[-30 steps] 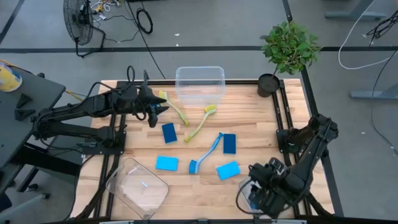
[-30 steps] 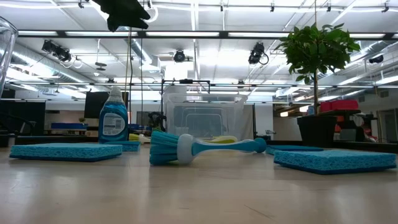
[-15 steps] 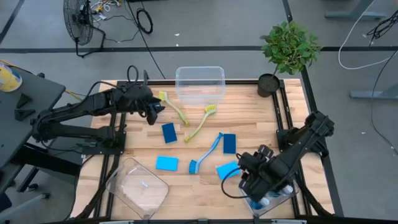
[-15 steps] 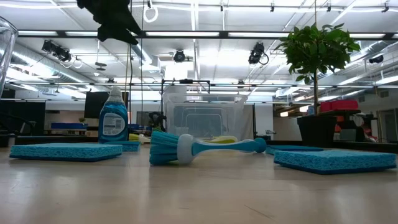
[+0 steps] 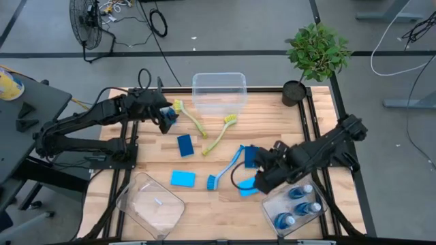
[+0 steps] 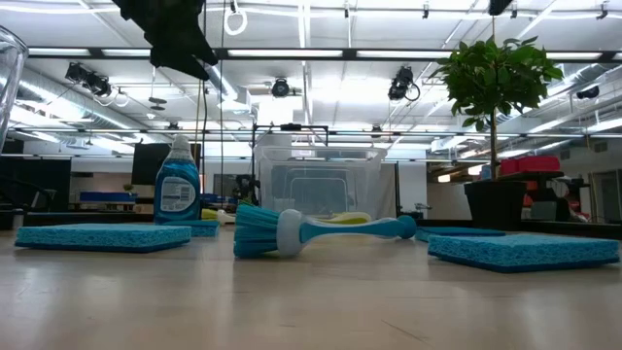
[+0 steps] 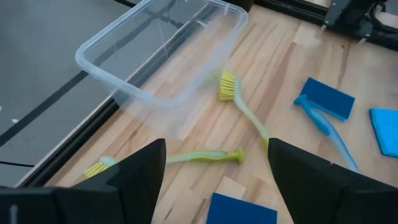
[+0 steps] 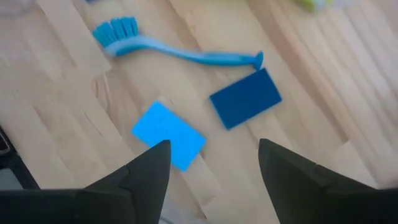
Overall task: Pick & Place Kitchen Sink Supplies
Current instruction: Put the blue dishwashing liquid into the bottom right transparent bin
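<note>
The left tool (image 5: 165, 117) hangs released, fingers (image 7: 134, 174) spread wide with nothing between them, above the small blue soap bottle (image 6: 178, 185) that stands upright on the wooden desk (image 5: 218, 204) just under it. Just beside that tool lie two yellow-green long-handled dish brushes (image 5: 189, 117) (image 5: 219, 135), and beyond them sits an upright clear plastic bin (image 5: 219, 91); a dark blue flat sponge (image 5: 185, 145) lies near, toward the desk's middle. The right tool (image 5: 257, 178) hovers released too, its fingers (image 8: 140, 174) apart and empty, over a light blue flat rectangular sponge (image 8: 168, 135). Just beside it lie a dark blue rectangular sponge (image 8: 245, 98) and the blue long-handled dish brush (image 8: 177, 46), whose bristle end points toward another light blue sponge (image 5: 182, 178) farther off. On the tool's other side, at the desk's corner, a second clear bin (image 5: 298, 207) holds three blue soap bottles (image 5: 300, 204). A third clear bin (image 5: 151, 203) sits tilted at the opposite near corner. A green potted plant (image 5: 315, 56) stands at the far corner.
</note>
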`<state>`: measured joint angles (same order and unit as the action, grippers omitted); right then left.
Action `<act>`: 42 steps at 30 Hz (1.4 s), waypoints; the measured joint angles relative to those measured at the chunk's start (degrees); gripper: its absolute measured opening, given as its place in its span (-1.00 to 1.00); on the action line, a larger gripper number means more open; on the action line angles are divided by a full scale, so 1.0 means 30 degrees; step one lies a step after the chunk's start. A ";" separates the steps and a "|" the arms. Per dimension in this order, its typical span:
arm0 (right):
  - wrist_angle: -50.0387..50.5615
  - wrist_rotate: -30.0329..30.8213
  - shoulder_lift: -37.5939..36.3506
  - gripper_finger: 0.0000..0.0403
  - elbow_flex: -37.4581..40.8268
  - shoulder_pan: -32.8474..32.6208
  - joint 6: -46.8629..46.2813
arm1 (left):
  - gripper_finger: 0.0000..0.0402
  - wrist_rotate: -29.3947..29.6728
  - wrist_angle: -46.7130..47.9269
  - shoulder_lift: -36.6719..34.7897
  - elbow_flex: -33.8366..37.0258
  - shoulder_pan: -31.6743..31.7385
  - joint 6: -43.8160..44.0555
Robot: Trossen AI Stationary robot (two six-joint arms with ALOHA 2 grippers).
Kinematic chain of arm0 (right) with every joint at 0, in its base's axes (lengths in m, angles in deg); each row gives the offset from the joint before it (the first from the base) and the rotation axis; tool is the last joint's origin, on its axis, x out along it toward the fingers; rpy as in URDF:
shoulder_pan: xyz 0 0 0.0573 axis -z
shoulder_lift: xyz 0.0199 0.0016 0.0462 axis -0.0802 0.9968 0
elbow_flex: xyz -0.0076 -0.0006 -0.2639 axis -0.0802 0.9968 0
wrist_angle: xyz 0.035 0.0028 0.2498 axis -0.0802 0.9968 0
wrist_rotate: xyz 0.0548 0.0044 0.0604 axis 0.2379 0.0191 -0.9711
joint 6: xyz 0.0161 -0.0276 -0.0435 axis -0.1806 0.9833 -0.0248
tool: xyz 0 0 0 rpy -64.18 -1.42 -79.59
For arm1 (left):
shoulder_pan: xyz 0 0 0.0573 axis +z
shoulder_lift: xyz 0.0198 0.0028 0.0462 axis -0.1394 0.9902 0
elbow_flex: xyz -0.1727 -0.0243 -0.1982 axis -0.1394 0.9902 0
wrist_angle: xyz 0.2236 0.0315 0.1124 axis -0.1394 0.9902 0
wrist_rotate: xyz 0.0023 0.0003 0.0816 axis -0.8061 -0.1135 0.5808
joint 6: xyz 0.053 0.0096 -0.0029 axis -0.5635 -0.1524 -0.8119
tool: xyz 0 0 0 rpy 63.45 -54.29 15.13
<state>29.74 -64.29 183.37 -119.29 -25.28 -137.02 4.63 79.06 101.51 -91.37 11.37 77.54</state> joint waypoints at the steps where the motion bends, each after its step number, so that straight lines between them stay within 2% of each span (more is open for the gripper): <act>1: -0.0212 0.0112 -0.0241 0.20 0.0000 0.0258 0.0382 | 0.42 -0.0006 0.0000 0.0000 0.0000 0.0039 0.0000; 7: -0.1286 0.0280 -0.1707 0.20 0.0000 0.2189 0.3019 | 0.42 -0.0372 0.0008 0.0000 0.0000 0.0116 -0.0058; 11: -0.1734 0.0155 -0.2302 0.20 0.0000 0.3828 0.5827 | 0.42 -0.0393 0.0015 0.0000 0.0000 0.0116 -0.0091; 23: -0.4835 -0.2258 -0.2819 0.20 0.0552 0.8203 1.4090 | 0.42 -0.0372 0.0915 0.0000 0.0000 0.0653 -0.0510; 30: -1.1328 -0.4059 -0.4172 0.20 0.5522 1.0128 1.7106 | 0.42 -0.0372 0.1257 0.0000 0.0000 0.1450 -0.0481; 35: -1.5847 -0.5046 -0.5617 0.20 0.9169 1.1104 1.7654 | 0.42 -0.0372 0.1641 0.0000 0.0000 0.1739 -0.0603; 42: -1.7504 -0.5605 -0.7952 0.20 1.2851 1.2157 1.7128 | 0.42 -0.0117 0.2623 -0.0007 0.0000 0.2427 -0.0533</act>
<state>-22.77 -81.11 159.52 -80.73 11.19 -85.64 4.28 86.93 101.48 -91.37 18.65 75.94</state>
